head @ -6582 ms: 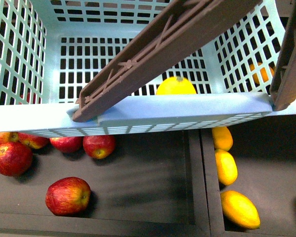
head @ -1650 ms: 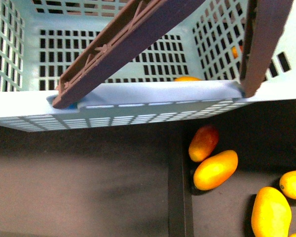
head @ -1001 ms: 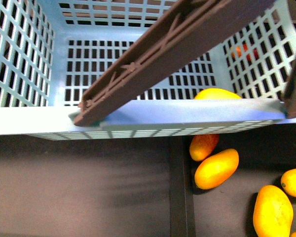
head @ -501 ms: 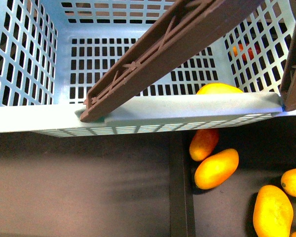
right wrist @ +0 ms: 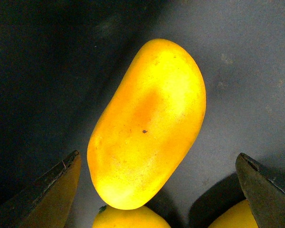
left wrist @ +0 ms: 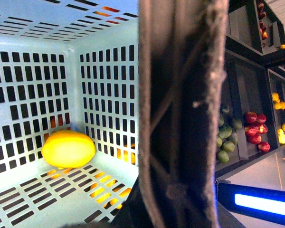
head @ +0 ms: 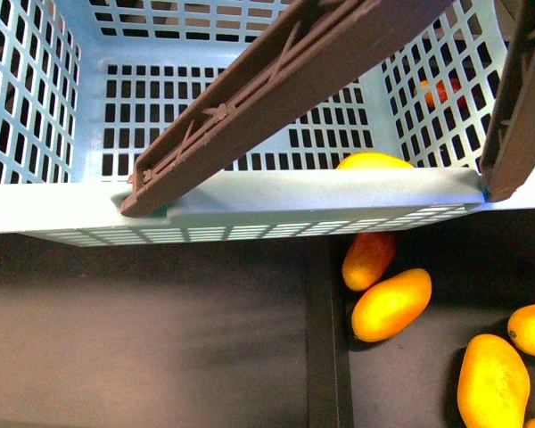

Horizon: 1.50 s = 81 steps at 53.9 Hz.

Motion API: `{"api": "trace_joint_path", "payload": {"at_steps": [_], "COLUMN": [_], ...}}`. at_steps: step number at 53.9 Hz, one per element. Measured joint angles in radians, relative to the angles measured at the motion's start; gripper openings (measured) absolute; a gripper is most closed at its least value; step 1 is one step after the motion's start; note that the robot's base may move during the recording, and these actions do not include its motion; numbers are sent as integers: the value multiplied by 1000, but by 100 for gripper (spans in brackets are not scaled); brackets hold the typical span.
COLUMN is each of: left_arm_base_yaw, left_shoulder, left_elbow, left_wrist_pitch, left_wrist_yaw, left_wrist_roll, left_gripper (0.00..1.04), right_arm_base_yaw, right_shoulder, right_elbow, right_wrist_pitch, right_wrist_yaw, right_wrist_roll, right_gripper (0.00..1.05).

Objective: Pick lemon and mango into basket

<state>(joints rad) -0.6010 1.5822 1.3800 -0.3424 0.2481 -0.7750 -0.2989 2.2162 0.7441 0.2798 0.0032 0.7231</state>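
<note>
Since half a second ago the basket (head: 250,192) has slid slightly toward 9 o'clock in the front view, its brown handle (head: 276,98) moving with it. The loose fruits (head: 390,305) at 4 to 5 o'clock lie as before. The lemon (left wrist: 69,148) rests on the basket floor near a corner. The right gripper (right wrist: 156,156) is spread wide, its fingers flanking the mango (right wrist: 147,118) on the dark surface without touching it. The left gripper's state cannot be told.

no readable text, no labels, no numbers anywhere
</note>
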Motion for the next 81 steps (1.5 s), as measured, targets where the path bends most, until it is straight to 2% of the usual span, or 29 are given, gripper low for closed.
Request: {"api": "trace_joint_path", "payload": {"at_steps": [30, 35, 42, 54, 61, 71, 75, 81], "left_arm_base_yaw": [0, 0, 0, 0, 0, 0, 0, 0], "left_shoulder": [0, 0, 0, 0, 0, 0, 0, 0], "left_elbow": [0, 0, 0, 0, 0, 0, 0, 0], "left_wrist_pitch": [0, 0, 0, 0, 0, 0, 0, 0], "left_wrist_yaw": [4, 4, 4, 3, 3, 4, 4, 4], "left_wrist_roll": [0, 0, 0, 0, 0, 0, 0, 0], "left_gripper": [4, 4, 4, 4, 4, 4, 4, 4], "right_arm_base_yaw": [84, 90, 83, 40, -1, -66, -91, -129], "right_shoulder": [185, 193, 192, 149, 91, -53, -148, -359], "right_elbow": [138, 139, 135, 87, 56, 20, -4, -49], "right_wrist_pitch": [23, 28, 39, 66, 67, 47, 40, 4], "right_wrist_yaw": [37, 39, 39, 39, 60, 35, -28, -190], "right_wrist_roll": [76, 88, 96, 85, 14, -179, -302, -497], "right_gripper": [96, 79, 66, 62, 61, 61, 61, 61]}}
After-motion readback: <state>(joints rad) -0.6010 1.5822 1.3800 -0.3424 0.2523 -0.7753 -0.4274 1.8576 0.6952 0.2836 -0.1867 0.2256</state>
